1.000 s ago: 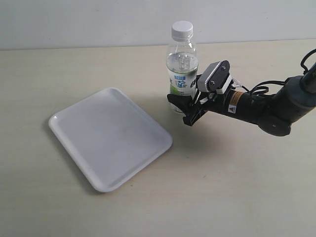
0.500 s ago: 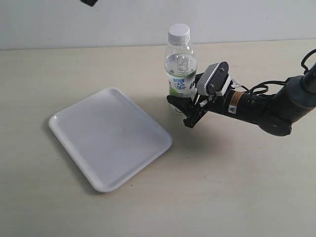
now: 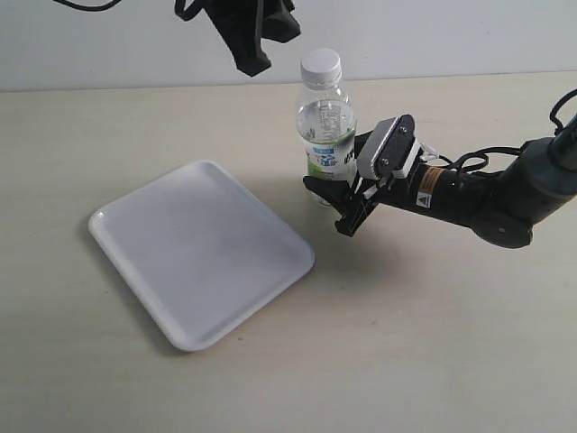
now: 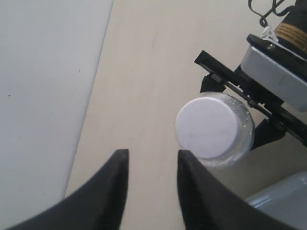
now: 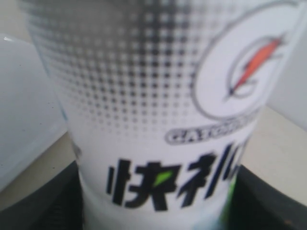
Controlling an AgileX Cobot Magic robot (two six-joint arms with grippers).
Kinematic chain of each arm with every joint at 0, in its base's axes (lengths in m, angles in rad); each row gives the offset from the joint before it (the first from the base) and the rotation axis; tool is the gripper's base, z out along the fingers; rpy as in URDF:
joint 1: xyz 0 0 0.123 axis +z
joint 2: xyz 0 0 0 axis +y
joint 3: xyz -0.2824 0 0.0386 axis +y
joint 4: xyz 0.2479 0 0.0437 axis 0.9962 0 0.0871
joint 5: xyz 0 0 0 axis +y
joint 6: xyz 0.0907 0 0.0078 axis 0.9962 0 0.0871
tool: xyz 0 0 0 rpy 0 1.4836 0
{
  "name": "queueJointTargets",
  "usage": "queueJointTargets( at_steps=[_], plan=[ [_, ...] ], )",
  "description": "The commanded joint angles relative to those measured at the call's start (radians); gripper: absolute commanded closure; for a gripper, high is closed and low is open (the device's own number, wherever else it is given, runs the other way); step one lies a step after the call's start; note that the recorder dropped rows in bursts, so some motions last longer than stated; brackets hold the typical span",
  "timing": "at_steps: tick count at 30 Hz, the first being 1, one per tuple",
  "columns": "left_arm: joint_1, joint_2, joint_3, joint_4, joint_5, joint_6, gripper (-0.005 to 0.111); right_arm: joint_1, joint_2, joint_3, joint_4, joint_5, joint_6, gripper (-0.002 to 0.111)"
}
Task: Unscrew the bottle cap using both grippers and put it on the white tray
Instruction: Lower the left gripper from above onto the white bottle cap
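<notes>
The bottle [image 3: 326, 126] is being gripped upright (long axis vertical) low down by the right gripper [image 3: 334, 200], its bottle cap [image 3: 321, 63] being presented at 4 o'clock, in the exterior view, from the left gripper [image 4: 153, 158], whose 2 fingers are being held apart, empty.

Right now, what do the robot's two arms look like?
Both are black. The right arm is a thick rounded tube with looping cables, a yellow warning sticker and a pale grey box near its two-fingered pincer. The left pincer has two tapered black fingers.
</notes>
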Motion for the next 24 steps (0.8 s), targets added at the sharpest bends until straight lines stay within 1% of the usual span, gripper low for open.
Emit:
queueJointTargets(
  at_steps=[1, 5, 15, 17, 21, 24],
  plan=[
    [-0.027, -0.003, -0.008, -0.009, 0.036, 0.000, 0.054, 0.000, -0.003, -0.002, -0.006, 0.043, -0.023, 0.108],
    [-0.048, -0.003, -0.008, 0.002, 0.095, 0.000, 0.053, 0.000, -0.003, -0.002, -0.006, 0.043, -0.025, 0.108],
    [-0.057, 0.009, -0.008, 0.015, 0.106, -0.004, 0.053, 0.000, -0.003, -0.002, -0.006, 0.057, -0.047, 0.108],
    [-0.057, 0.017, -0.008, 0.021, 0.100, -0.004, 0.053, 0.000, -0.003, -0.002, -0.006, 0.061, -0.051, 0.108],
    [-0.057, 0.032, -0.008, 0.009, 0.037, -0.004, 0.053, 0.000, -0.003, -0.002, -0.006, 0.061, -0.059, 0.108],
    [-0.057, 0.031, -0.008, -0.004, 0.030, -0.004, 0.053, 0.000, -0.003, -0.002, -0.010, 0.061, -0.062, 0.108]
  ],
)
